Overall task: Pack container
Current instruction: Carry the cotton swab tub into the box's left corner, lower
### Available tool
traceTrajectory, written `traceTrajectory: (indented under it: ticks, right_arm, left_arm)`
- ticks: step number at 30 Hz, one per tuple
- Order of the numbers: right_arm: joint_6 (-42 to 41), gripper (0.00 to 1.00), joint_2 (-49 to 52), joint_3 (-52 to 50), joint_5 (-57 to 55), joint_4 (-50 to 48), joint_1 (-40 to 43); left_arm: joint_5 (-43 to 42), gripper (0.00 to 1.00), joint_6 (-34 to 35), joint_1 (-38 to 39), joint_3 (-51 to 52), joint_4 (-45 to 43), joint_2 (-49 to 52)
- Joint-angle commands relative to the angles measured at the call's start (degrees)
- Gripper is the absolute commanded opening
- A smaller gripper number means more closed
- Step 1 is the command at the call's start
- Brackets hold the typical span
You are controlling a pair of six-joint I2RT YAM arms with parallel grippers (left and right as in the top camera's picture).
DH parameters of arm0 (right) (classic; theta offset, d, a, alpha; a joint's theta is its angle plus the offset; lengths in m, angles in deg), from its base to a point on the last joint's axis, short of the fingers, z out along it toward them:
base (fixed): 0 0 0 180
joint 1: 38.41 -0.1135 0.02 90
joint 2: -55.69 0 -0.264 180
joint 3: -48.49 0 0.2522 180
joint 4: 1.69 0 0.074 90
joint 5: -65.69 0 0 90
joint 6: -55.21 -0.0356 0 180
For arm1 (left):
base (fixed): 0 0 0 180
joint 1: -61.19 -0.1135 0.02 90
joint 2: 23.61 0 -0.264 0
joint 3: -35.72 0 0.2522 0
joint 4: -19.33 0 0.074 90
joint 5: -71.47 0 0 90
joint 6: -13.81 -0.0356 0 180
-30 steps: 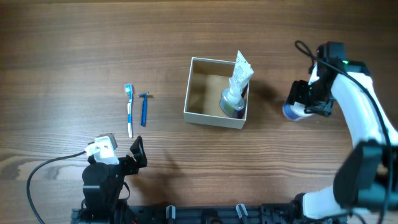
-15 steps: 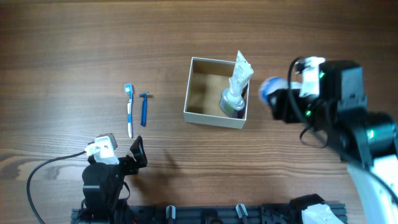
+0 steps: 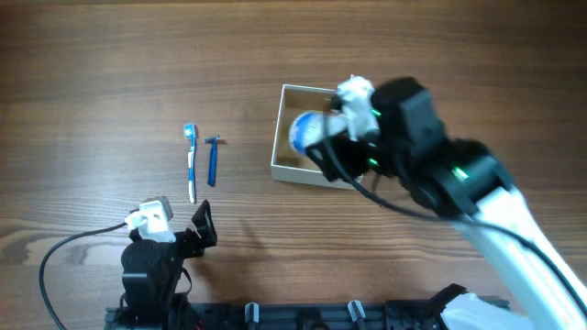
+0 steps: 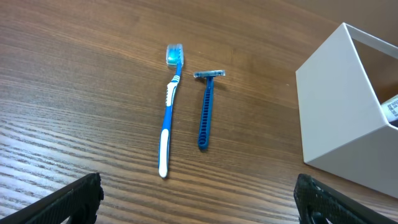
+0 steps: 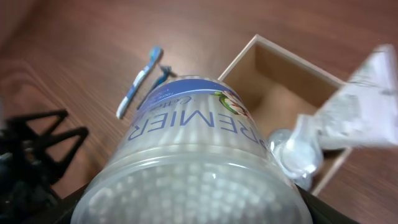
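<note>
Hanging over the container, right tool clasping the jar

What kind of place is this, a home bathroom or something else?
Likely a robot test bench, not a bathroom: a robot arm over a wooden table, with toothbrush, razor and cardboard container laid out for packing.

table: wood grain, smooth, faint sheen | container: matt cardboard, smooth white outside, raw brown inside | jar: clear glossy plastic, printed blue-white label | toothbrush, razor, left of container: glossy blue plastic
</note>
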Motion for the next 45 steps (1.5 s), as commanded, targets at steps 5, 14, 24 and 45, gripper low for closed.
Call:
traceTrajectory:
  ticks: [5,14,24,45]
  right_arm:
    - [9.25,0.63,12.41,11.47,-5.84,-0.35,-0.74]
    - [11.63,0.64,21.38,14.14,-12.61,0.68,-0.72]
    - [12.13,0.68,30.40,14.14,-12.41,-1.51,-0.72]
    - [16.72,0.68,36.79,14.14,-15.58,-7.28,-0.39]
  left_arm:
    - [0.13,1.00,0.70,0.31,0.26,-0.17,-0.57]
    - [0.13,1.00,0.70,0.31,0.26,-0.17,-0.57]
    - [0.13,1.00,0.70,0.31,0.26,-0.17,-0.57]
    - [0.13,1.00,0.70,0.31,0.26,-0.17,-0.57]
